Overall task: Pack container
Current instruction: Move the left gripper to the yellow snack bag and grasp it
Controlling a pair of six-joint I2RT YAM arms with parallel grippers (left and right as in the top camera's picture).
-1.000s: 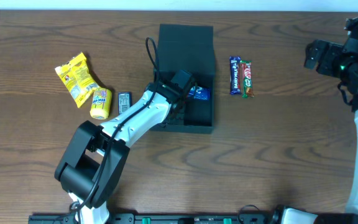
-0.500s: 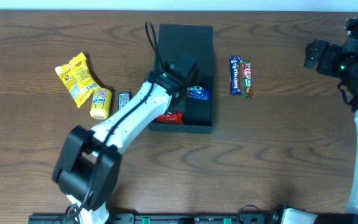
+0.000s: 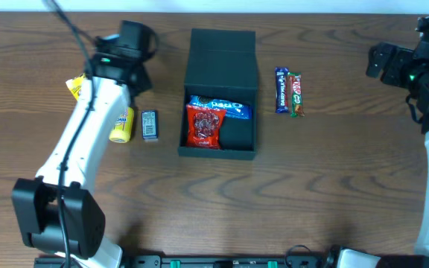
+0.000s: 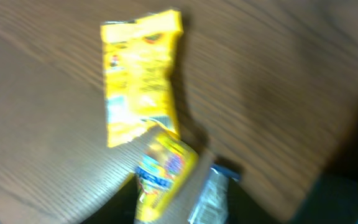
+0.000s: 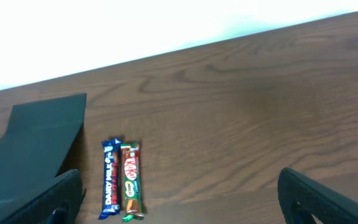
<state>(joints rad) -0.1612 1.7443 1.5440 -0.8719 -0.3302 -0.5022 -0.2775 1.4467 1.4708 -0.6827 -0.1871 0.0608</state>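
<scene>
The container, a dark green box with its flap lid standing open at the back, sits mid-table. A red packet and a blue packet lie inside it. My left gripper hangs over the table's far left, away from the box. In the blurred left wrist view its fingers stand apart with nothing between them, above a yellow packet, a yellow tube packet and a silver packet. Far to the right, my right gripper stays wide open and holds nothing.
Two chocolate bars, a blue one and a red-green one, lie side by side right of the box. The yellow tube packet and silver packet lie left of it. My left arm crosses the left side.
My left arm swung out of the container up and to the left, leaving the red packet inside; its jaws went from shut to apart. The right arm stayed still.
</scene>
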